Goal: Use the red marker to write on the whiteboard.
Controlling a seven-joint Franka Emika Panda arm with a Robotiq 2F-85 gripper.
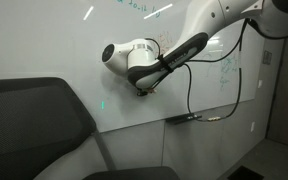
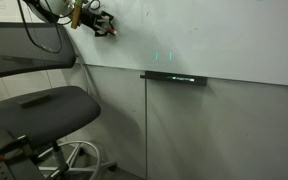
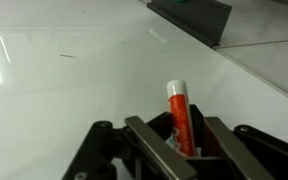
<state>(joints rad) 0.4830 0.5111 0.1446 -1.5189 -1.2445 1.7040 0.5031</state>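
Note:
The red marker (image 3: 180, 118), orange-red with a white end, stands between the two dark fingers of my gripper (image 3: 174, 124), which is shut on it. Its white end points at the glossy whiteboard (image 3: 64, 70). In both exterior views the gripper (image 1: 142, 88) (image 2: 102, 24) is held a short way from the whiteboard (image 1: 74, 45) (image 2: 214, 35), with the marker (image 2: 113, 29) sticking out toward the board. I cannot tell whether the tip touches the surface. Faint green scribbles (image 1: 229, 70) (image 2: 164, 57) show on the board.
A thin dark ledge (image 1: 192, 118) (image 2: 174, 77) (image 3: 192, 14) runs along the board's lower edge. A black office chair (image 1: 29, 125) (image 2: 44, 110) stands in front of the board. A black cable (image 1: 191, 85) hangs from the arm.

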